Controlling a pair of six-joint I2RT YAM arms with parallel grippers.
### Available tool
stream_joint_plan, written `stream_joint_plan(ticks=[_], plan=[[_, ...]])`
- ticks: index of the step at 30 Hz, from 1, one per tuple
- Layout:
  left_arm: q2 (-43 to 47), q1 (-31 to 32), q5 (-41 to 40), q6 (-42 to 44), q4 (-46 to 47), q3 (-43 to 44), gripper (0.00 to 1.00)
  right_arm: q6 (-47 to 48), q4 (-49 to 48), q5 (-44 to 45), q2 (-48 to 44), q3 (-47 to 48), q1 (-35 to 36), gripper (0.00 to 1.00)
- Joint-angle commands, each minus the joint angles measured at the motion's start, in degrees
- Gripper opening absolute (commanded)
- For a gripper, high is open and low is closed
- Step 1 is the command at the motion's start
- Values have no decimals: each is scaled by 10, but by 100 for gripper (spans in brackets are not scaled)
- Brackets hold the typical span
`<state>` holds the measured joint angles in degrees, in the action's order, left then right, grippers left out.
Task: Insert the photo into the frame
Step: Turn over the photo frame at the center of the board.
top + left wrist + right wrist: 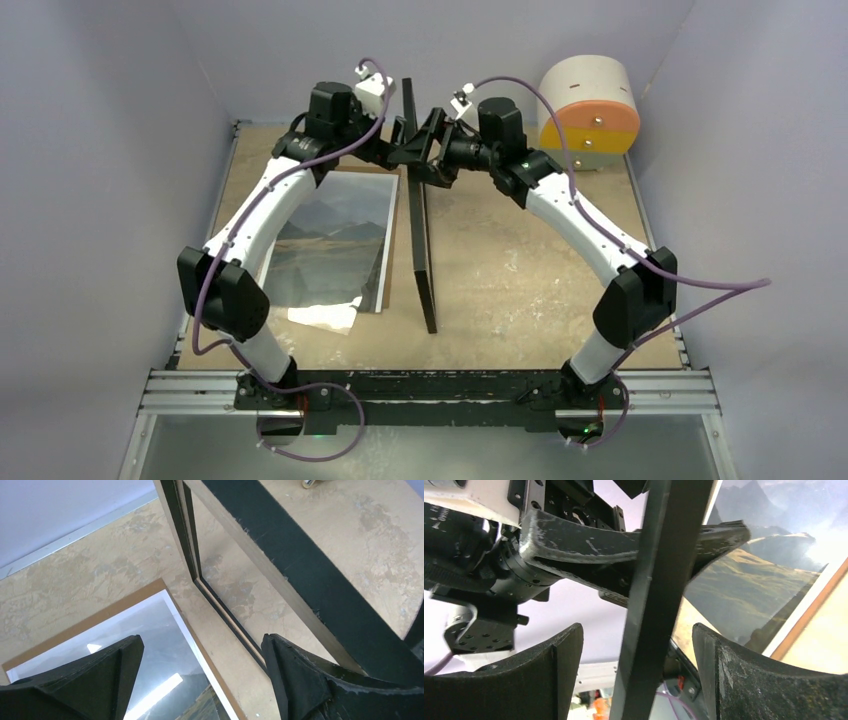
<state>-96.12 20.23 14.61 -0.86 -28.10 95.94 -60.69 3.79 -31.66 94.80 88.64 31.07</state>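
The frame (420, 240) stands upright on its long edge in the middle of the table, black and seen edge-on. The photo (335, 240) lies face up to its left on a brown backing board (391, 240). My left gripper (405, 148) is open at the frame's far top part; in the left wrist view its jaws (202, 650) stand wide apart over the photo (165, 655), with the frame (310, 575) just beside the right finger. My right gripper (437, 165) is open; in the right wrist view (638, 640) the frame's bar (659, 580) passes between its fingers with gaps on both sides.
A round white, orange and yellow drum (590, 110) stands at the back right. Pale walls close in the table on three sides. A metal rail (430, 392) with both arm bases runs along the near edge.
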Motion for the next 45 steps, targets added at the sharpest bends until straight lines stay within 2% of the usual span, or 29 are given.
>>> stream_joint_plan(ticks=[1,5,8,14,18,21,26,31,37,45], plan=[[-15,35,-110,4,-24,48,97,127,172,-8,12,88,0,81],[-28,61,-232,5,-48,77,97,213,301,77,19,163,-3,76],[-31,70,-275,6,-59,88,97,263,376,154,18,204,-4,69],[-35,72,-375,43,-69,73,96,310,437,270,-6,199,-6,45],[-8,62,-452,90,-22,-8,98,337,457,326,-26,175,-9,31],[16,22,-445,97,5,-55,98,352,470,364,-40,154,-17,20],[10,-28,-418,87,-9,-63,98,361,463,386,-61,91,-39,4],[1,-33,-410,89,-14,-71,99,356,443,413,-73,24,-48,2],[0,-40,-360,81,-32,-78,98,359,402,451,-96,-71,-56,1],[-7,-54,-356,80,-49,-75,98,353,332,429,-72,-165,-56,1]])
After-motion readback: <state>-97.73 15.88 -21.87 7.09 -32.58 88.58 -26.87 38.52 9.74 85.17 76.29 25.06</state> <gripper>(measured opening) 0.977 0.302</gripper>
